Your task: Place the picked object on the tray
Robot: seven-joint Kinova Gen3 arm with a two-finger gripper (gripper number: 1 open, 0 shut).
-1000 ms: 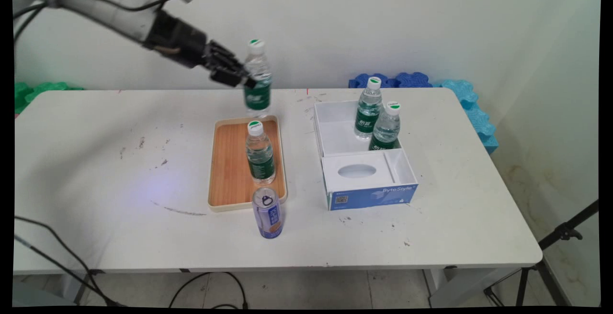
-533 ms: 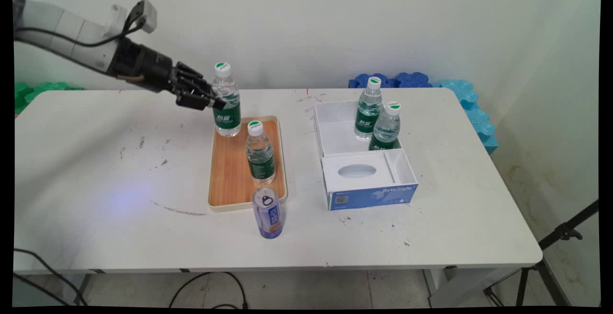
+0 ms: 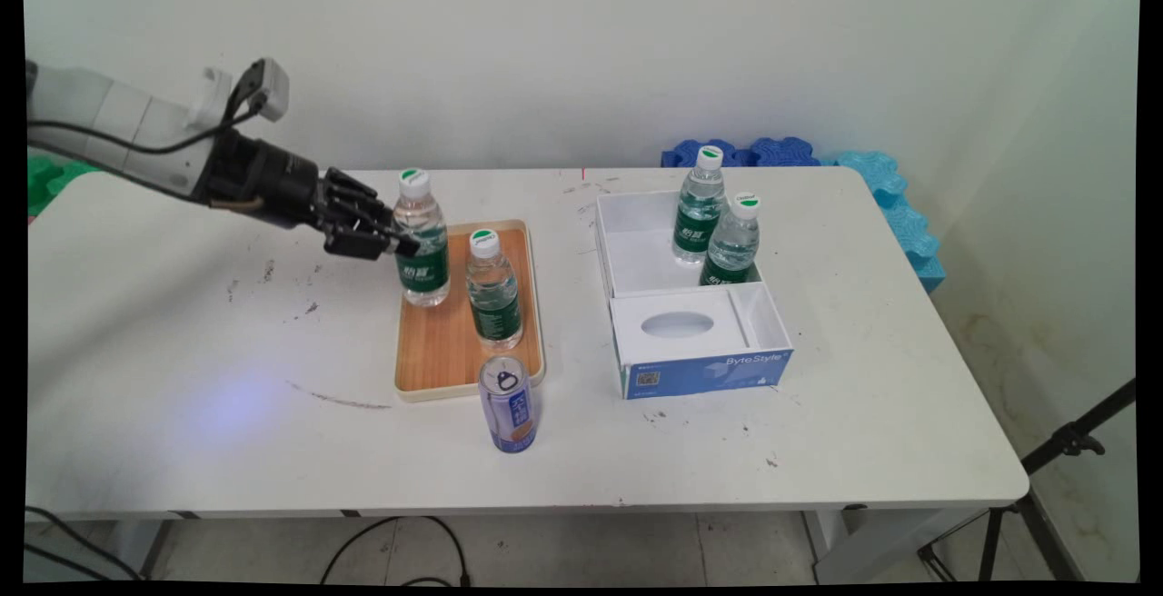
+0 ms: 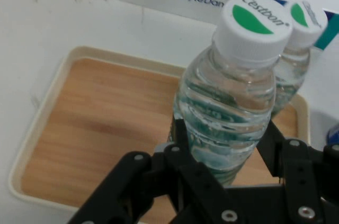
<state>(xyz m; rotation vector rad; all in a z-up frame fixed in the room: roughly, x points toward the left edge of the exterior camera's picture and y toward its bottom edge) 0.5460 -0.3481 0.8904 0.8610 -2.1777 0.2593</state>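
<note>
Where the white counter (image 3: pixel 182 451) comes nearest the camera, a blue can (image 3: pixel 510 403) stands upright just off the near edge of a wooden tray (image 3: pixel 436 342), possibly touching its rim, though the angle makes that hard to judge. On the tray a water bottle (image 3: pixel 493 290) with a green label stands upright, and just left of it and a little farther back the gripper (image 3: pixel 404 240) has its fingers (image 4: pixel 180 139) clenched on a second water bottle (image 3: pixel 422 239), gripping it across the middle from the left. That held bottle is upright over the tray's far left part; whether its base rests on the wood is unclear. To the right, apart from the tray, sits an open white and blue box (image 3: pixel 700 364), with two more bottles (image 3: pixel 716 222) standing in its far compartment. Blue foam pieces (image 3: pixel 872 178) lie beyond the counter's far right corner.
</note>
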